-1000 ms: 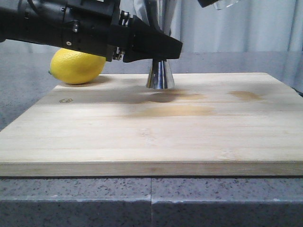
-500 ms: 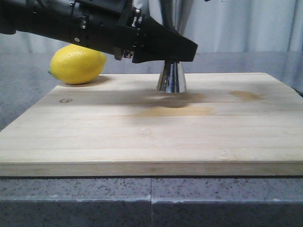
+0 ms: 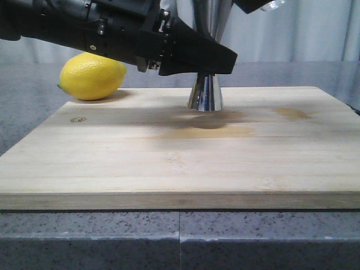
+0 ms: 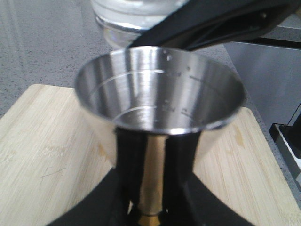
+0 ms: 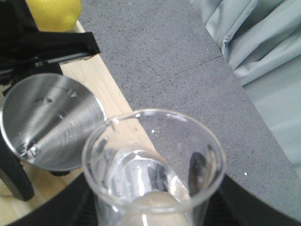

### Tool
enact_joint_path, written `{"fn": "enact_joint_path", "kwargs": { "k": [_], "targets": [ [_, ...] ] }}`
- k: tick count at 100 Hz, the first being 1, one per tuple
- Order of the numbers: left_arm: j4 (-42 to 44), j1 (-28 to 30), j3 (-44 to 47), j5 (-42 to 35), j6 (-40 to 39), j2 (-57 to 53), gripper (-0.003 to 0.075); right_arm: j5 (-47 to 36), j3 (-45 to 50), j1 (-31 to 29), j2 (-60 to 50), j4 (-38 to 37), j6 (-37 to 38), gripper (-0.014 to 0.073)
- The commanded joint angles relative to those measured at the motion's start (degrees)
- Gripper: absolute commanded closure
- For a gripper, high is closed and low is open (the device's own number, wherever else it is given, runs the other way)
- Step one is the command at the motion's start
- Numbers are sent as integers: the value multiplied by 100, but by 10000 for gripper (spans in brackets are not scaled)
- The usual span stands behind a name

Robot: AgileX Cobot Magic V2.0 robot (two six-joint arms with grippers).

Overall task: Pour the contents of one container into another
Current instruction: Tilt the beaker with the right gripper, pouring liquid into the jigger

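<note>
Now look at your left gripper (image 3: 216, 59): its black jaws are shut tight around the thin gold waist of the tall shiny steel hourglass-shaped jigger (image 3: 205, 93). You can see the jigger's foot held just above the pale wooden cutting board (image 3: 180, 163), near the board's far edge. From the left wrist view, the jigger's (image 4: 160, 101) open top cup faces up, with little measuring lines inside, and the gold band runs down between the two black fingers (image 4: 127, 160).

Your right gripper (image 5: 155, 207) holds the clear glass beaker (image 5: 153, 165) with the flared rim. You can see dark jaw parts on both sides of the glass. The beaker sits up high, just beside the jigger's (image 5: 51, 120) open cup, with its small spout pointing toward the cup. There is some clear liquid low inside the beaker.

A yellow lemon (image 3: 91, 76) rests on the board's far left corner.
</note>
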Motion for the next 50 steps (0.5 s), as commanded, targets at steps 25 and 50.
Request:
{"fn": "enact_joint_path", "kwargs": {
  "k": [25,50],
  "targets": [
    [-380,-47,-176,290,-31,-240,598,-225,-217,9,-123,-107,-729,345],
    [-380,-47,-176,290,-31,-240,598,-236,-217,9,-123,-107,-919,345]
  ]
}}
